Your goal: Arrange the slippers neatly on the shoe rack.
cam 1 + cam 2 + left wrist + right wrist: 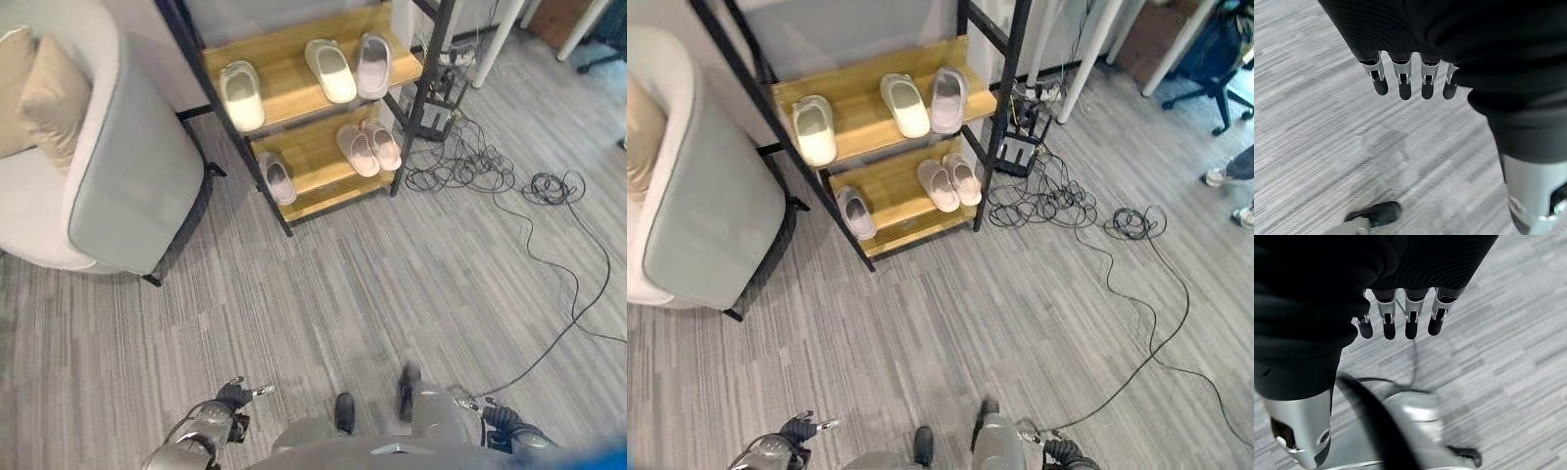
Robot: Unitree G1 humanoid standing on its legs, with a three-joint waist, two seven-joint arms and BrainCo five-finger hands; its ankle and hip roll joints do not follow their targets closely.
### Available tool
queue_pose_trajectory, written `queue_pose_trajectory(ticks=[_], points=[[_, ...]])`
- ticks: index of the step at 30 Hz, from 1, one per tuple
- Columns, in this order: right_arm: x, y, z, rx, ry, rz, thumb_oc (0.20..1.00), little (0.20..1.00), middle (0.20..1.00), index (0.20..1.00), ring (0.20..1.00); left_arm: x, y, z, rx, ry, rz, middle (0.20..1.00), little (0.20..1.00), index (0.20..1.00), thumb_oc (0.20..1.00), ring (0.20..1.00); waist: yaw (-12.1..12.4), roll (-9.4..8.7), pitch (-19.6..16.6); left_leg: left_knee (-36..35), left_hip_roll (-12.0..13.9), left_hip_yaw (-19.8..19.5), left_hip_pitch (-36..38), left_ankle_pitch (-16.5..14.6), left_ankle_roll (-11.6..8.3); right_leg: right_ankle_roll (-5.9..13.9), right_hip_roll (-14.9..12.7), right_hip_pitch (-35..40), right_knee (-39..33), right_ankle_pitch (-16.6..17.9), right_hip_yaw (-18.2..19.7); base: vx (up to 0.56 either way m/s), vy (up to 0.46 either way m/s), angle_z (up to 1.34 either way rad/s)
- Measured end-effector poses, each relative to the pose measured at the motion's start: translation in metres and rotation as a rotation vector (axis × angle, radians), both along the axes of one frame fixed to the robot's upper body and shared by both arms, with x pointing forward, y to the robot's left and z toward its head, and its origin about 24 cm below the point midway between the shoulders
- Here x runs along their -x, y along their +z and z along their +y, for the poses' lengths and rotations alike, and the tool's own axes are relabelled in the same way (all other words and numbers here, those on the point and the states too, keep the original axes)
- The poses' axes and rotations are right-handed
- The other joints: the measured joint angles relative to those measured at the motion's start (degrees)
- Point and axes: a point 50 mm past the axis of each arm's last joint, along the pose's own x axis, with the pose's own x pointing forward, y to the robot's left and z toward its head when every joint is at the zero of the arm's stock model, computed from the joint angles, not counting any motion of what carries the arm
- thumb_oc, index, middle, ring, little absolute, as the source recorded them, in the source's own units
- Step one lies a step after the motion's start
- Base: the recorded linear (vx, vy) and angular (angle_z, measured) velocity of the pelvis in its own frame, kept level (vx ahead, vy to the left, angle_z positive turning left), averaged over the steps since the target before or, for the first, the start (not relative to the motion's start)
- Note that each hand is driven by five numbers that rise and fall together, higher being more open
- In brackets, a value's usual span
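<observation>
1. The shoe rack [294, 93], two wooden shelves in a black frame, stands against the far wall, well apart from the robot across the grey carpet [343, 284].
2. On the upper shelf a cream slipper [241, 94] lies alone near the left edge, its toe toward the front.
3. Toward the right end of that shelf a second cream slipper [330, 70] lies just beside a pale lilac slipper [372, 65]; the two look to be touching at the toe end, though from here I can't be sure.
4. On the lower shelf a pair of pink slippers [368, 147] sits side by side near the right edge, close together and roughly parallel.
5. A single greyish-pink slipper [277, 177] lies near the left front corner of the lower shelf, well apart from the pair.
6. The left hand [1403, 81] hangs low over bare carpet, fingers straight and relaxed, nothing in it.
7. The right hand [1398, 318] hangs the same way on the other side, fingers extended and slack, holding nothing.
8. A cushioned armchair [108, 176] with a beige pillow [54, 98] stands left of the rack.
9. A tangle of black cables [470, 166] lies on the floor right of the rack.
10. A person's shoes [1229, 191] show at the room's far right.
</observation>
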Motion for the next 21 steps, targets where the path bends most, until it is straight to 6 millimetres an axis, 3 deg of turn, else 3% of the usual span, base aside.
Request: queue_pose_trajectory(ticks=[2, 3, 4, 5, 7, 8, 9, 10, 11, 12, 13, 14, 15, 16, 17, 18, 20, 21], points=[[0.017, -0.003, -0.001, 0.003, -0.018, 0.049, 1.0, 1.0, 1.0, 1.0, 1.0, 0.006, -0.001, 0.002, -0.004, 0.0, 0.01, 1.0, 1.0, 1.0, 1.0, 1.0, -1.04, -3.34, -1.07, 2.3, -2.0, -0.29, 3.34, -0.66, -1.25, -1.53, 0.34, 0.49, -2.21, 4.75, 0.82, 0.26, -0.246, 0.47], [0.032, -0.005, -0.003, 0.006, -0.036, 0.091, 1.0, 1.0, 1.0, 1.0, 1.0, 0.015, -0.003, 0.004, -0.012, -0.006, 0.034, 1.0, 1.0, 1.0, 1.0, 1.0, -1.47, -5.32, -2.26, 3.1, -3.03, -0.79, 5.8, -1.38, -2.51, -3.0, 0.11, 2.67, -1.54, 5.43, 1.15, 0.31, -0.378, 0.63], [0.034, -0.002, -0.015, 0.045, -0.043, 0.11, 1.0, 1.0, 1.0, 1.0, 1.0, 0.033, -0.009, -0.005, 0.009, -0.004, 0.08, 1.0, 1.0, 1.0, 1.0, 1.0, -0.44, -3.68, -3.57, 5.82, -0.69, -1.9, 7.11, -0.12, -6.54, -6.33, 2.26, 6.81, -3.22, 4.78, 1.75, 0.29, -0.378, 0.59], [0.026, 0.0, -0.017, 0.056, -0.03, 0.082, 1.0, 1.0, 1.0, 1.0, 1.0, 0.04, -0.01, -0.003, 0.005, 0.002, 0.098, 1.0, 1.0, 1.0, 1.0, 1.0, 1.62, -5.16, -4.72, 9.49, 0.36, -1.56, 4.44, -2.05, -7.74, -7.11, 2.31, 11.08, -7.81, 4.78, 1.11, 0.21, -0.306, 0.48], [0.002, 0.005, -0.018, 0.065, -0.009, 0.01, 1.0, 1.0, 1.0, 1.0, 1.0, 0.037, -0.009, -0.002, 0.003, 0.002, 0.086, 1.0, 1.0, 1.0, 1.0, 1.0, 2.47, -6.53, -4.42, 6.78, 4.52, -1.57, -0.74, -2.52, -7.98, -7.92, 2.38, 13.81, -8.92, 4.11, 0.57, 0.14, -0.25, 0.59], [-0.01, 0.008, -0.017, 0.068, 0.011, -0.017, 1.0, 1.0, 1.0, 1.0, 1.0, 0.037, -0.01, -0.004, 0.008, 0.0, 0.086, 1.0, 1.0, 1.0, 1.0, 1.0, 2.75, -6.57, -4.38, 4.21, 6.07, -1.51, -3.08, -1.64, -7.98, -8.2, 2.79, 15.31, -9.08, 3.83, 0.35, 0.06, -0.303, 0.42], [-0.016, 0.009, -0.017, 0.071, 0.029, -0.031, 1.0, 1.0, 1.0, 1.0, 1.0, 0.038, -0.011, -0.006, 0.013, -0.004, 0.09, 1.0, 1.0, 1.0, 1.0, 1.0, 3.16, -5.91, -4.58, 3.54, 7.16, -1.57, -5.16, 1.98, -8.13, -7.91, 3.73, 16.38, -9.14, 3.53, 0.29, 0.02, -0.315, 0.25], [-0.026, 0.011, -0.011, 0.07, 0.071, -0.055, 1.0, 1.0, 1.0, 1.0, 1.0, 0.029, -0.01, -0.012, 0.017, -0.006, 0.066, 1.0, 1.0, 1.0, 1.0, 1.0, 3.54, -6.06, -4.33, 11.52, 7.37, -1.67, -9.76, 3.35, -10.32, -7.04, 4.41, 16.32, -7.36, 1.35, -1.06, -0.02, -0.238, 0.35], [-0.032, 0.011, -0.005, 0.06, 0.095, -0.074, 1.0, 1.0, 1.0, 1.0, 1.0, 0.022, -0.008, -0.01, 0.002, -0.004, 0.048, 1.0, 1.0, 1.0, 1.0, 1.0, 3.61, -6.65, -4.11, 18.12, 7.1, -1.26, -13.78, 3.22, -10.61, -6.48, 4.54, 15.21, -5.72, 0.09, -3.35, 0.0, -0.137, 0.71], [-0.041, 0.011, 0.006, 0.036, 0.11, -0.102, 1.0, 1.0, 1.0, 1.0, 1.0, 0.004, -0.001, 0.0, -0.033, -0.015, -0.002, 1.0, 1.0, 1.0, 1.0, 1.0, 4.16, -10.42, -3.06, 26.53, 5.92, 1.47, -18.72, 5.16, -11.01, -8.17, 3.71, 16.54, -7.33, -1.09, -5.04, 0.02, -0.077, 0.59], [-0.047, 0.013, 0.005, 0.044, 0.11, -0.116, 1.0, 1.0, 1.0, 1.0, 1.0, 0.001, 0.001, 0.002, -0.044, -0.014, -0.019, 1.0, 1.0, 1.0, 1.0, 1.0, 5.22, -11.13, -2.96, 31.45, 6.36, 3.55, -20.79, 3.68, -10.29, -8.95, 3.57, 17.95, -8.78, -2.39, -3.71, 0.05, -0.017, 0.39], [-0.056, 0.017, 0.003, 0.058, 0.113, -0.142, 1.0, 1.0, 1.0, 1.0, 1.0, 0.002, 0.0, 0.001, -0.041, -0.017, -0.017, 1.0, 1.0, 1.0, 1.0, 1.0, 5.32, -10.41, -2.47, 31.49, 7.54, 5.43, -21.18, 1.18, -9.04, -9.18, 4.12, 18.84, -8.9, -2.79, -3.89, 0.13, 0.055, 0.11], [-0.069, 0.021, 0.005, 0.067, 0.125, -0.179, 1.0, 1.0, 1.0, 1.0, 1.0, 0.003, 0.0, 0.002, -0.044, -0.015, -0.014, 1.0, 1.0, 1.0, 1.0, 1.0, 5.2, -10.4, -1.46, 22.83, 7.97, 7.27, -21.24, 0.33, -8.33, -9.53, 3.77, 19.77, -9.24, -3.13, -4.8, 0.14, 0.089, 0.24], [-0.074, 0.022, 0.008, 0.079, 0.156, -0.183, 1.0, 1.0, 1.0, 1.0, 1.0, 0.004, 0.0, 0.002, -0.043, -0.01, -0.013, 1.0, 1.0, 1.0, 1.0, 1.0, 5.07, -10.19, -1.09, 15.33, 8.05, 7.71, -20.7, 1.24, -8.74, -8.67, 4.06, 20.26, -9.54, -3.33, -5.69, 0.15, 0.129, 0.27], [-0.076, 0.023, 0.012, 0.084, 0.19, -0.188, 1.0, 1.0, 1.0, 1.0, 1.0, 0.008, -0.001, 0.002, -0.042, -0.002, -0.006, 1.0, 1.0, 1.0, 1.0, 1.0, 4.83, -9.64, -0.95, 5.99, 7.76, 6.41, -19.65, 4.06, -8.22, -7.22, 4.45, 21.15, -9.41, -4.13, -5.7, 0.09, 0.111, 0.07], [-0.075, 0.022, 0.014, 0.085, 0.206, -0.184, 1.0, 1.0, 1.0, 1.0, 1.0, 0.01, -0.002, 0.002, -0.042, -0.001, 0.002, 1.0, 1.0, 1.0, 1.0, 1.0, 4.78, -9.22, -1.07, 1.07, 6.84, 4.2, -17.98, 6.85, -7.23, -6.31, 4.49, 22.33, -8.78, -4.68, -5.47, 0.11, 0.134, -0.22], [-0.069, 0.02, 0.012, 0.094, 0.209, -0.166, 1.0, 1.0, 1.0, 1.0, 1.0, 0.029, -0.007, 0.0, -0.035, 0.009, 0.057, 1.0, 1.0, 1.0, 1.0, 1.0, 4.51, -6.95, -2.57, 0.04, 6.24, 3.11, -15.13, 10.29, -5.29, -4.55, 5.08, 24.8, -9.29, -5.9, -3.96, 0.15, 0.204, -0.41], [-0.054, 0.014, 0.013, 0.085, 0.199, -0.129, 1.0, 1.0, 1.0, 1.0, 1.0, 0.032, -0.008, 0.0, -0.038, 0.011, 0.069, 1.0, 1.0, 1.0, 1.0, 1.0, 3.56, -7.34, -3.21, -2.8, 4.5, 3.53, -12.39, 11.15, -4.09, -3.24, 3.32, 26.15, -9.11, -6.01, -3.67, 0.16, 0.264, -0.18]])
